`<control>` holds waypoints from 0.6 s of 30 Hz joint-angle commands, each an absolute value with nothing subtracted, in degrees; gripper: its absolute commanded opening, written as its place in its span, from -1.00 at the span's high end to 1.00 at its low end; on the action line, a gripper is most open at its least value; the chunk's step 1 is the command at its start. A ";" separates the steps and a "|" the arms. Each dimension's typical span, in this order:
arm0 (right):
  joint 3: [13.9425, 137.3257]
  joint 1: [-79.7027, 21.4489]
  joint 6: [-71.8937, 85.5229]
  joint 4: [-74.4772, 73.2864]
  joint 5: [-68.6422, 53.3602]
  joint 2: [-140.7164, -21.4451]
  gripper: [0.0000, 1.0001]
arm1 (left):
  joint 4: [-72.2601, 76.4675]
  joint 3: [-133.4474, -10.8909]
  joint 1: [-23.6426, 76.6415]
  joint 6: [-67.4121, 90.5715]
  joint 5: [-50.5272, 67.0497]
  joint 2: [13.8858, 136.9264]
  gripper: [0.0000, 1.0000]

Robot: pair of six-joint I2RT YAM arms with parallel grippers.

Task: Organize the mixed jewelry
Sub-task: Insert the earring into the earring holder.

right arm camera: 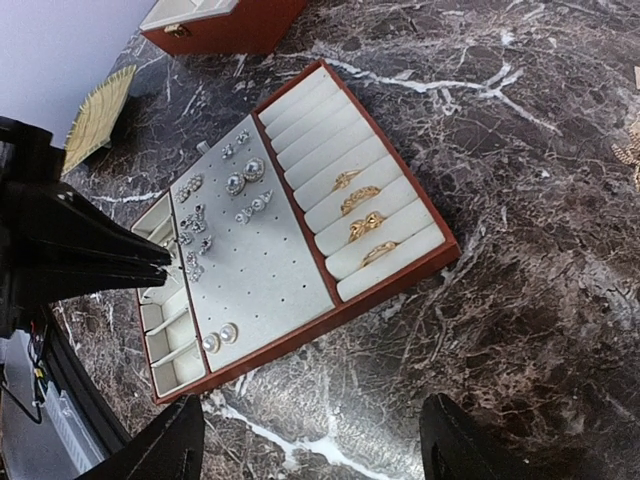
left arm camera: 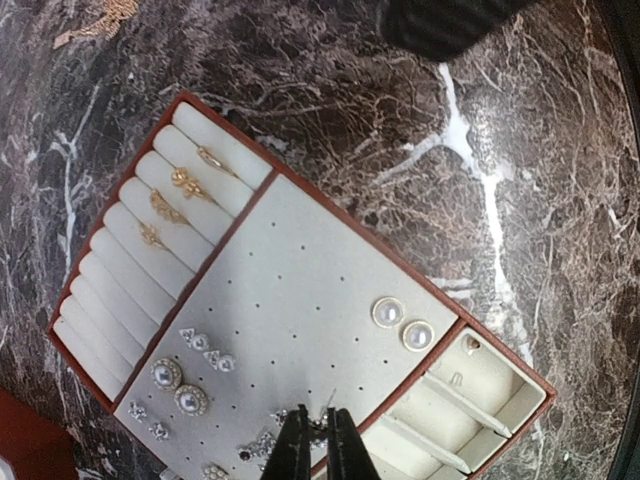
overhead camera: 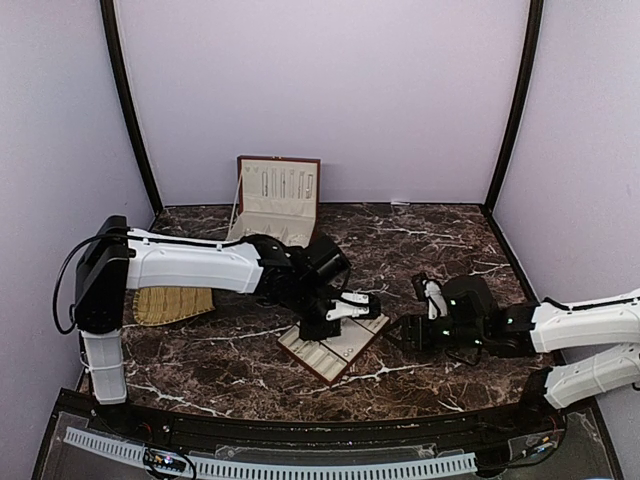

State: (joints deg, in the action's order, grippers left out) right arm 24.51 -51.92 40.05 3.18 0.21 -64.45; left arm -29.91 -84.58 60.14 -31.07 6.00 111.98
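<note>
The left hand (left arm camera: pixel 318 445) is pinched shut, its tips over the perforated panel of the cream slotted tray with a red-brown rim (left arm camera: pixel 300 280). The mixed jewelry (left arm camera: pixel 165 375) sits in that tray: silvery and pearl studs (left arm camera: pixel 388 312) on the panel, gold rings (left arm camera: pixel 185 182) in the rolls. At the tray's 3 o'clock the right hand (right arm camera: pixel 310 455) gapes open above the dark marble table (left arm camera: pixel 520 150) — at 12 o'clock stands an open red-brown box (overhead camera: pixel 280 190).

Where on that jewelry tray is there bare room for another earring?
Bare: the middle of the stud panel, between the gold rings and the two pearl studs, and the unfilled ring slots. Crowded: the panel edge by the left pincer.
</note>
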 commanded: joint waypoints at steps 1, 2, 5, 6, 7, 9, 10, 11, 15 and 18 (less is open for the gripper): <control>22.34 -50.98 41.00 6.06 2.35 -61.27 -0.52 | -36.58 -88.19 60.82 -32.75 3.96 113.81 1.00; 21.99 -50.78 41.09 6.14 2.29 -60.88 -0.52 | -37.08 -88.77 60.82 -32.71 3.88 114.31 1.00; 21.23 -50.38 41.33 6.19 2.06 -60.15 -0.52 | -38.74 -90.48 60.97 -32.69 3.64 115.84 1.00; 21.07 -50.31 41.42 6.23 1.97 -60.00 -0.52 | -39.47 -91.05 60.99 -32.76 3.23 116.32 1.00; 20.89 -50.21 41.48 6.28 1.86 -59.88 -0.52 | -40.07 -91.54 61.00 -32.86 2.57 116.76 1.00; 20.55 -50.06 41.69 6.50 1.70 -59.77 -0.53 | -40.63 -92.00 61.00 -33.08 1.90 117.05 1.00; 20.38 -50.03 41.78 6.77 1.56 -59.77 -0.53 | -40.62 -92.08 61.00 -33.13 1.73 117.09 1.00; 20.19 -49.97 41.83 7.11 1.41 -59.77 -0.53 | -40.61 -92.11 61.00 -33.20 1.53 117.08 1.00; 19.97 -49.80 42.07 7.60 0.98 -59.94 -0.52 | -40.87 -92.11 61.00 -33.47 0.70 117.39 1.00; 19.95 -49.73 42.19 7.73 0.75 -59.95 -0.53 | -40.87 -92.26 61.00 -33.49 0.70 117.59 1.00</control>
